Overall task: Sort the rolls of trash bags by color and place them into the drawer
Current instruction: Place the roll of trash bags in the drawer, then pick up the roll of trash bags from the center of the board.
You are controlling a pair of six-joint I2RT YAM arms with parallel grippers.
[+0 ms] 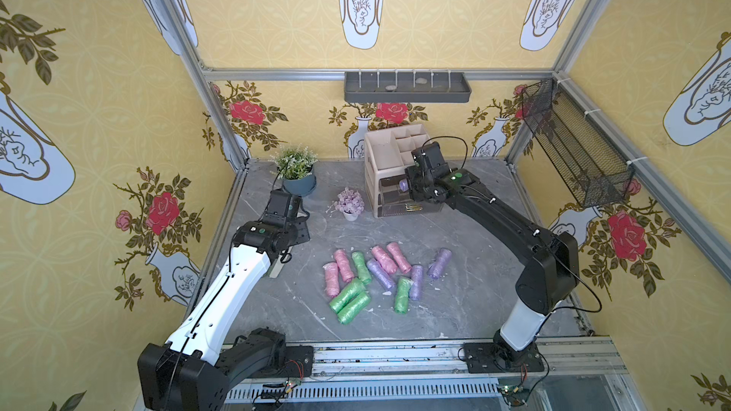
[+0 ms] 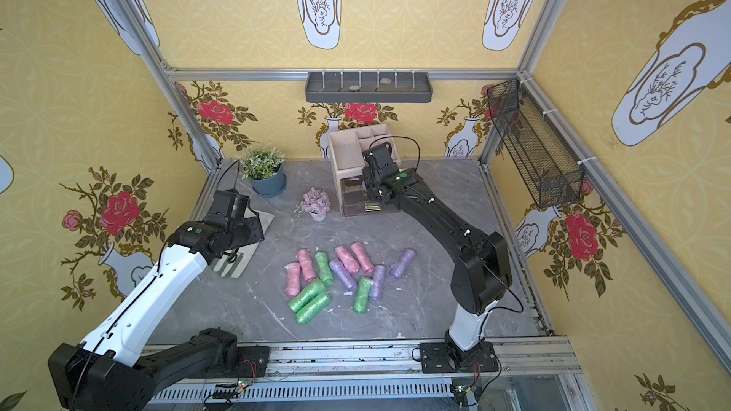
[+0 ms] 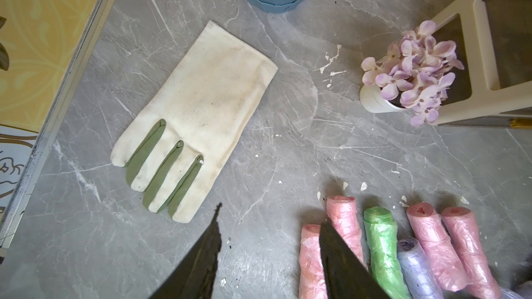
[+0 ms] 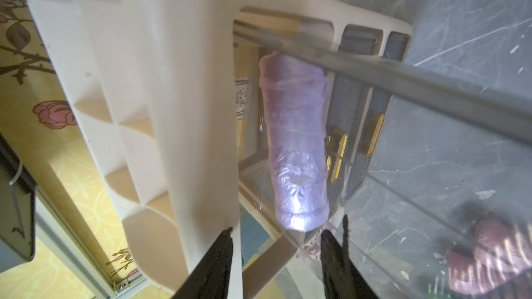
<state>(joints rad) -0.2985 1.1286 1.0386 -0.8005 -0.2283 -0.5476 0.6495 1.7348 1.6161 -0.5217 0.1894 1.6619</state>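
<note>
Purple roll (image 4: 296, 145) in the drawer (image 1: 389, 204), my right gripper (image 4: 277, 231) off it.
My right gripper sits at the mouth of the clear drawer, pulled out of the beige organizer (image 1: 385, 144); its jaws are parted and hold nothing, and the roll lies free just past the tips. My left gripper (image 3: 272, 217) hangs about half open and empty over the table (image 3: 288, 139), near a glove (image 3: 195, 104). The other rolls (image 1: 379, 272), pink, green and purple, lie mixed mid-table, well apart from the drawer.
</note>
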